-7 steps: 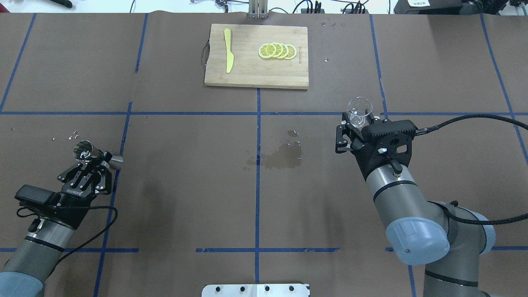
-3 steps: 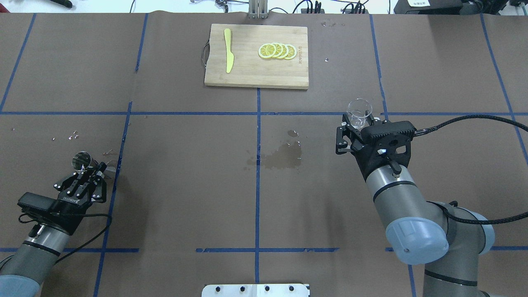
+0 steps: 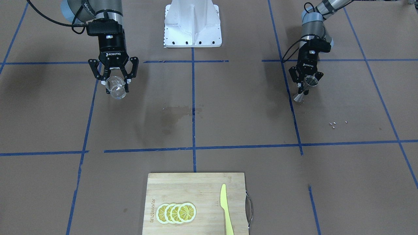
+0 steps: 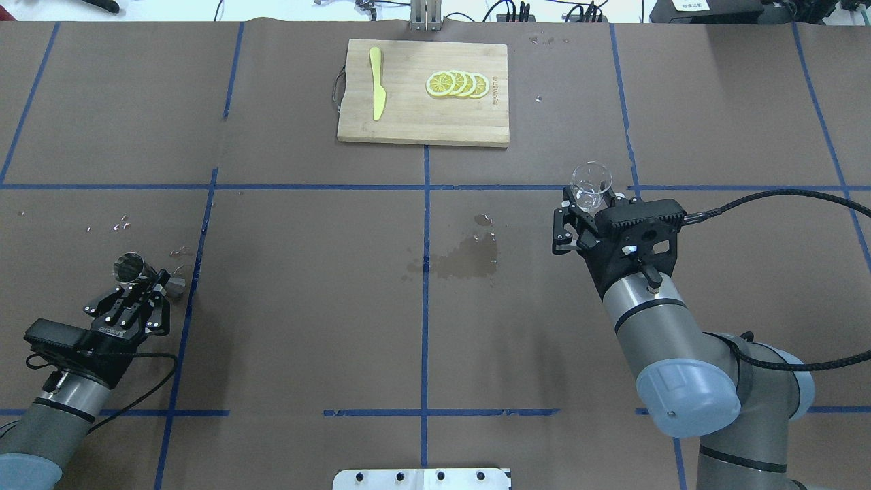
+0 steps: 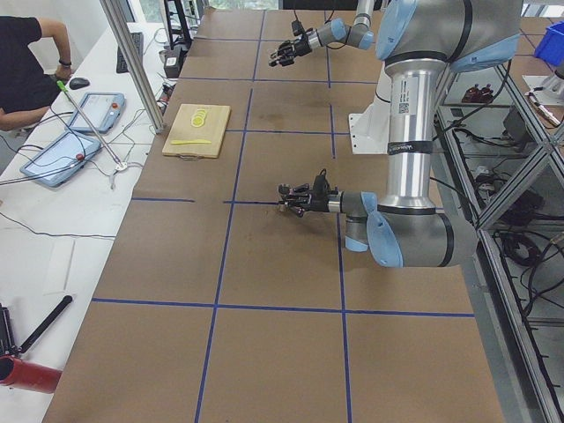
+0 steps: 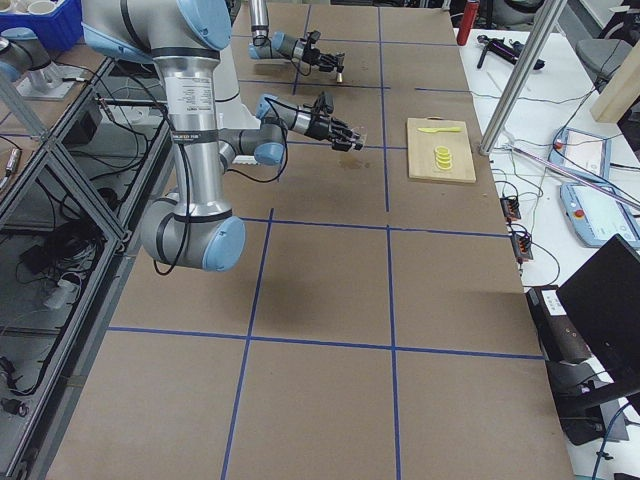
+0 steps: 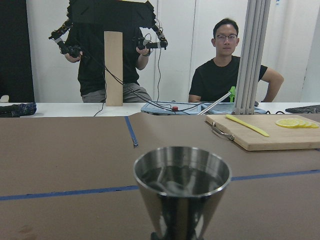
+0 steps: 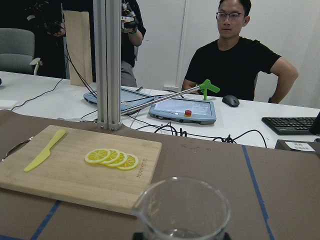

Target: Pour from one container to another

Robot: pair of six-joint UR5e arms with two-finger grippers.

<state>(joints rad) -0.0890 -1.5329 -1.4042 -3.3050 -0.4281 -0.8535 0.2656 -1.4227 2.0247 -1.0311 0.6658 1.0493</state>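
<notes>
The metal jigger [image 4: 132, 267] stands upright close above the table at the left, with my left gripper [image 4: 152, 282] shut on its narrow waist. Dark liquid shows inside the jigger's upper cone [image 7: 181, 181]. In the front-facing view the jigger [image 3: 308, 83] is at the right. The clear glass cup [image 4: 590, 184] is held upright above the table on the right side, with my right gripper [image 4: 589, 204] shut around its lower part. The cup [image 8: 182, 212] looks nearly empty, with only a trace at the bottom. Jigger and cup are far apart.
A wooden cutting board [image 4: 408, 116] at the far middle carries lemon slices [image 4: 457, 84] and a yellow knife [image 4: 377, 85]. A wet stain [image 4: 466, 262] darkens the table's centre. Small droplets [image 4: 119, 223] lie beyond the jigger. People sit past the far edge.
My left gripper has drawn back toward the robot and lowered with the jigger in it. The right gripper and the cup have barely shifted.
</notes>
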